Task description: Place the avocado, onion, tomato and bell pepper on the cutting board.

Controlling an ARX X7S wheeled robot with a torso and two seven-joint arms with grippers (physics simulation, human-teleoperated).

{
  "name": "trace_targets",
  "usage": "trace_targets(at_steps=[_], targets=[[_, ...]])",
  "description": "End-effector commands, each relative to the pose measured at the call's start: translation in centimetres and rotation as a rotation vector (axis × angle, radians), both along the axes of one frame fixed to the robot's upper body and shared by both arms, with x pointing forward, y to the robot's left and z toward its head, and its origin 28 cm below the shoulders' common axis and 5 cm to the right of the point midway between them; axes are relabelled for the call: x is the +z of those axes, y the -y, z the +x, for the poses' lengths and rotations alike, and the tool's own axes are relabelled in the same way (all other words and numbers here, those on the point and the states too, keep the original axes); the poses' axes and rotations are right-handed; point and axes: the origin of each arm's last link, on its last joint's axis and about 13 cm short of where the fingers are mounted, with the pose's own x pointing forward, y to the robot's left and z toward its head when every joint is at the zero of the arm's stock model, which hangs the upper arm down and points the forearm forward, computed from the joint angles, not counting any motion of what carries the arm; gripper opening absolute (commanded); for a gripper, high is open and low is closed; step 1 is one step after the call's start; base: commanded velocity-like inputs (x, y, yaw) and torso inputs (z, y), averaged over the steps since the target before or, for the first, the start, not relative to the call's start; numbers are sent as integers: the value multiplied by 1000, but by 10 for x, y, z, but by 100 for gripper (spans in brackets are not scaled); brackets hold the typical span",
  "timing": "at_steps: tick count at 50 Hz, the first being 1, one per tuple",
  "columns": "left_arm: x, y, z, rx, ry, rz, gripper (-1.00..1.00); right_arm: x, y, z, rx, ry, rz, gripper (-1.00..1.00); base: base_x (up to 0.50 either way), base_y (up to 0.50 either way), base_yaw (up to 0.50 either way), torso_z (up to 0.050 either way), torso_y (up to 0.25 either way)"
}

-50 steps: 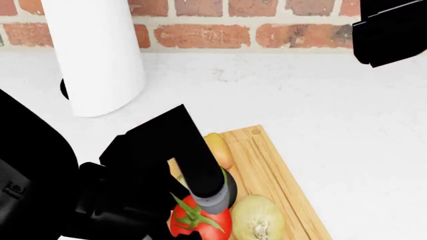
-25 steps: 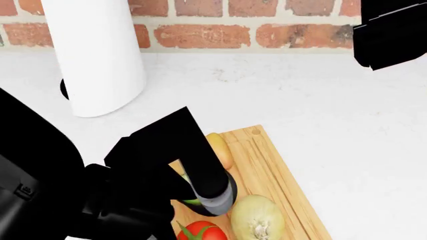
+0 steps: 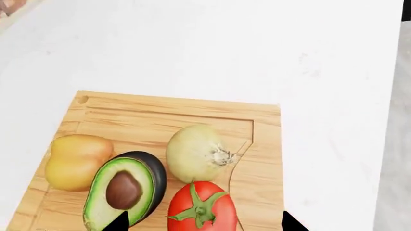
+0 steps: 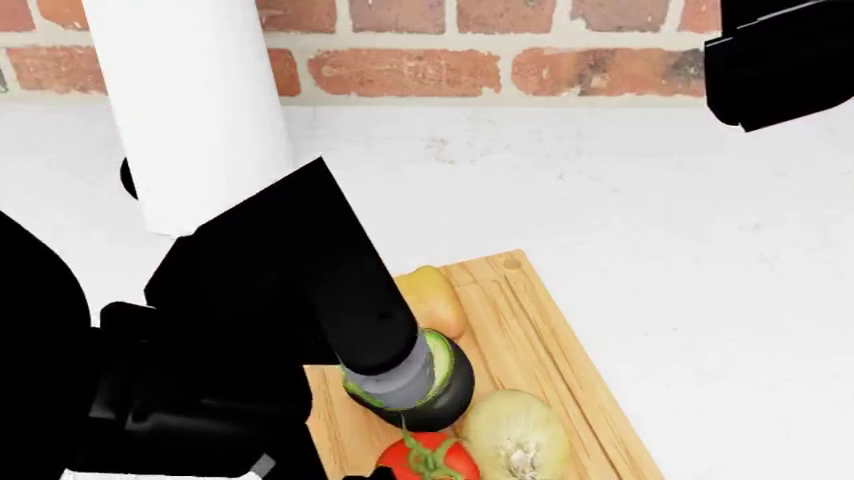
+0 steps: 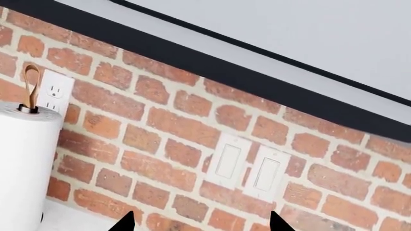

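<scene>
My left wrist camera shows the cutting board (image 3: 173, 115) carrying the bell pepper (image 3: 77, 161), avocado (image 3: 125, 190), onion (image 3: 198, 153) and tomato (image 3: 202, 209); left gripper (image 3: 204, 225) spread wide, empty. On head view, my left arm hides the board's near left. Right gripper (image 5: 200, 222) wide, facing brick wall (image 5: 160, 125).

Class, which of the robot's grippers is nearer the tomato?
Left. The left gripper hangs just above the tomato on the board. The right arm is raised far off by the brick wall, its camera facing the wall.
</scene>
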Motion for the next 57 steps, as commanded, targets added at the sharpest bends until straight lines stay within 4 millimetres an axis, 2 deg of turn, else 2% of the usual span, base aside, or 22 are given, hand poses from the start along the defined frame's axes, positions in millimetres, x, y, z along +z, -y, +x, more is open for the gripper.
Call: trace_targets(at_steps=[1, 9, 20, 39, 53, 57], targets=[[25, -18, -15, 54, 130, -64, 100, 6, -3, -5, 10, 13, -5, 100, 0, 0, 0, 0, 0], [32, -36, -24, 143, 169, -168, 100, 9, -6, -11, 19, 22, -12, 100, 0, 0, 0, 0, 0], [47, -50, -34, 205, 243, -262, 100, 11, -10, -23, 39, 45, -16, 100, 0, 0, 0, 0, 0], [66, -73, -80, 293, 393, -449, 100, 22, -24, -78, 93, 156, -39, 100, 0, 0, 0, 0, 0], [71, -81, -115, 311, 472, -521, 100, 20, -30, -122, 108, 239, -58, 100, 0, 0, 0, 0, 0], [69, -83, -124, 327, 490, -559, 100, 12, -33, -133, 101, 263, -44, 100, 0, 0, 0, 0, 0]])
